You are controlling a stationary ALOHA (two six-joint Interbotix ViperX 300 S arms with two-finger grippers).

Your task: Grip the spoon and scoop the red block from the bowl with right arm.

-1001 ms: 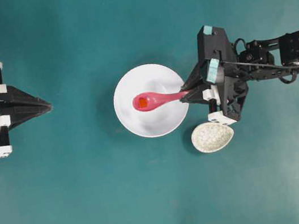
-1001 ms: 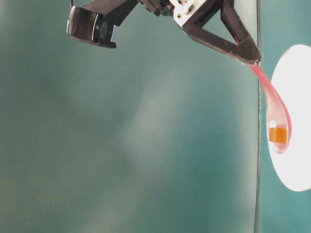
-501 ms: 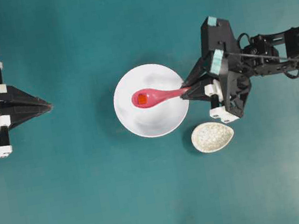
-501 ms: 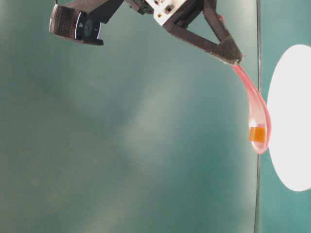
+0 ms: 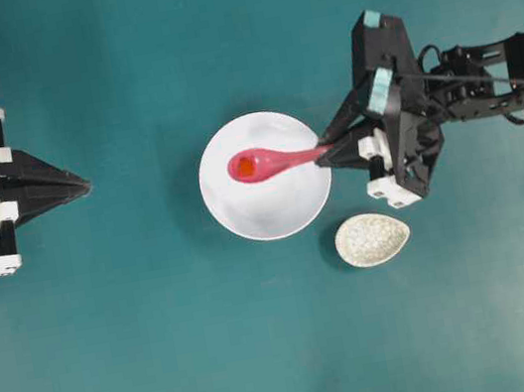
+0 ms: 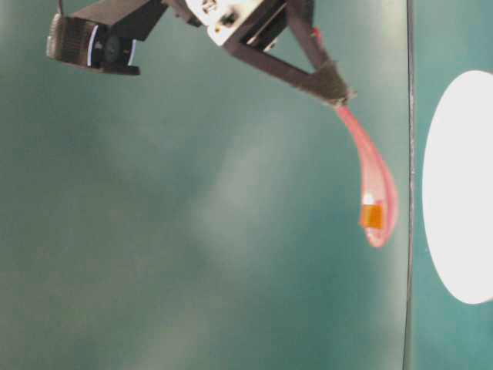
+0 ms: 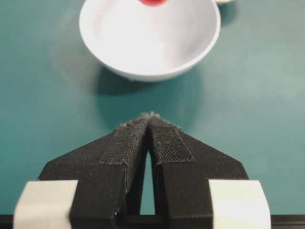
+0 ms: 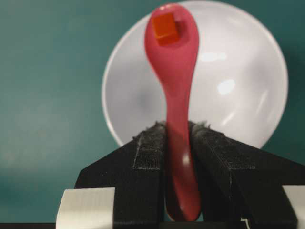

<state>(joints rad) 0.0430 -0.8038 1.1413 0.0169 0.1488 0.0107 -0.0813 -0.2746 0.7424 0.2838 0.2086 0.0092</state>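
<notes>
Item: my right pincer [image 8: 178, 131], clamped on the handle of the spoon [image 8: 174, 62], pads pressing both sides.

Item: the red block [image 8: 166, 26], sitting in the spoon's scoop toward its far end, loose and unsecured. In the table-level view the scoop hung clear of the bowl [image 6: 456, 185]; from overhead it lay over the bowl's upper-left interior.

Item: my left pincer [image 7: 150, 119], closed on nothing, parked well away from the bowl.

Item: speckled dish [image 5: 373, 239], just beside the bowl, below my right wrist.

Risks, as I judged them: any roll of my wrist or a jerk would tip the block out; the glossy handle could pivot between my pads.

Markings: no brand, label or writing was legible anywhere.
</notes>
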